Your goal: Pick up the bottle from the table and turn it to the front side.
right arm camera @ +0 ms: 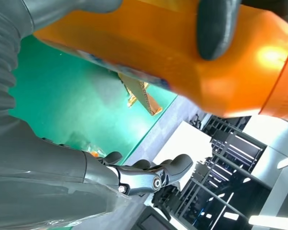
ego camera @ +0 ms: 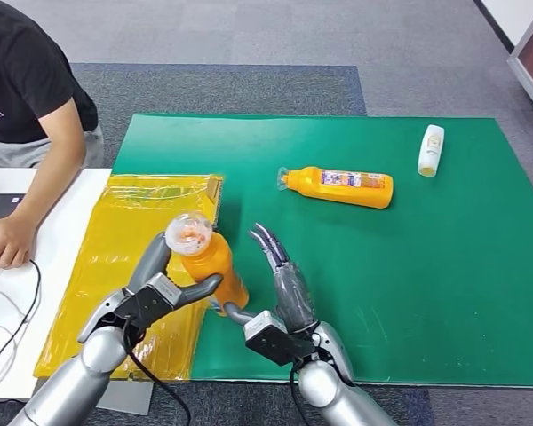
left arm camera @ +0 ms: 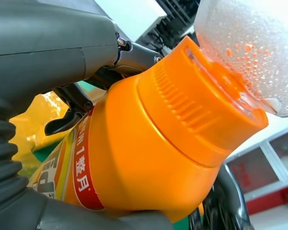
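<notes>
Tabletop [ego camera: 451, 293], green, with orange bottle [ego camera: 213, 266] raised above its near edge, beside yellow bag [ego camera: 116, 240]. Left hand [ego camera: 160, 288] wrapped around bottle body; right hand [ego camera: 284, 302] spread, empty, close alongside. Step in hand, probably: bottle lifted, turning pending. Next move: rotation until front label faces forward, perhaps with right-hand support. Label mostly hidden by fingers; front side hard to judge.

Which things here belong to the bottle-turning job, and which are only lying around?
Part of the job:
- orange bottle, held upright
- left hand, gripping it
- right hand, beside it with fingers apart

Just lying about:
- second orange bottle, on its side on the green mat
- small white bottle
- yellow bag
- person's hand at the white table
</notes>
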